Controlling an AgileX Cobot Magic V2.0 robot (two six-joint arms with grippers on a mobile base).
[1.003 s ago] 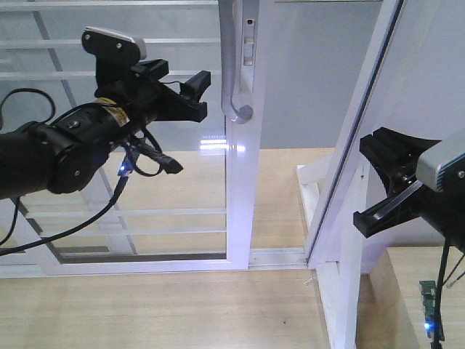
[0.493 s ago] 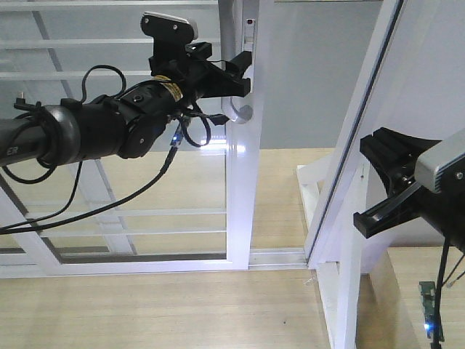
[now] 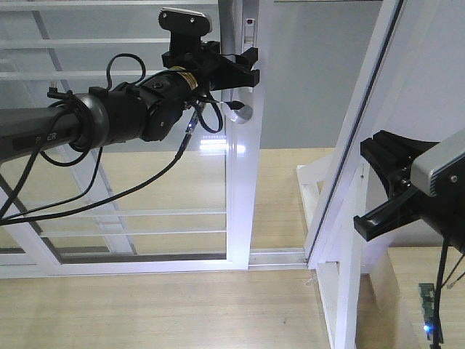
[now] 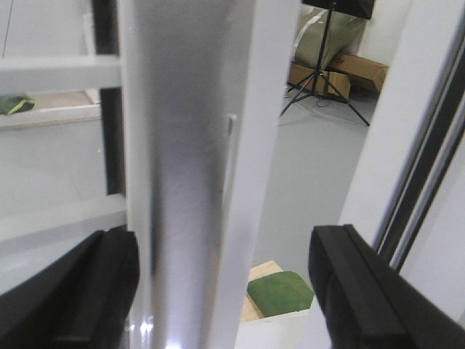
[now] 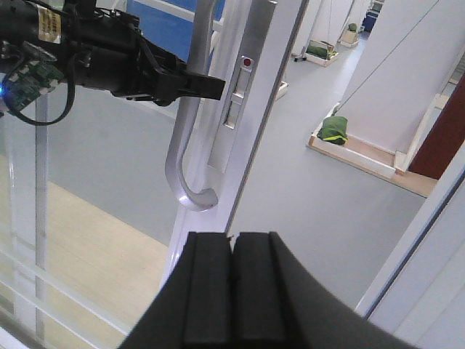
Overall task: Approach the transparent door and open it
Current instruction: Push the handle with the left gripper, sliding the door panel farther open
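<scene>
Our right gripper (image 5: 233, 247) sits low in view, jaws pressed together. Above it, our left gripper (image 5: 190, 81) is at the curved grey handle (image 5: 182, 145) on the door (image 5: 251, 94).

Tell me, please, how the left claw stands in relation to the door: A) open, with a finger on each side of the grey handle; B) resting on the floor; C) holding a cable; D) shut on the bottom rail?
A: the left wrist view shows its black fingers wide apart, flanking the grey handle of the transparent door, and the front view puts the left claw at handle height.
</scene>
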